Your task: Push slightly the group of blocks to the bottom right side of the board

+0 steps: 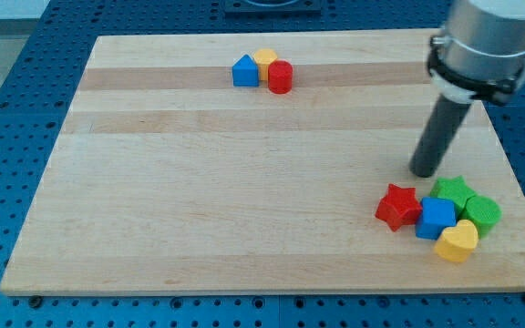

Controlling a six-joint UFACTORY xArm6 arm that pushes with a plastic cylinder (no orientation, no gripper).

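Observation:
A group of blocks lies at the view's bottom right of the wooden board (199,210): a red star (397,207), a green star (452,192), a blue cube (436,219), a green cylinder (482,215) and a yellow heart (457,241), all touching or nearly so. My tip (424,172) rests on the board just above and between the red star and the green star, a short gap from both.
A second cluster sits near the view's top centre: a blue house-shaped block (244,71), a yellow block (264,59) behind it and a red cylinder (280,77). The board's right edge runs close to the green cylinder.

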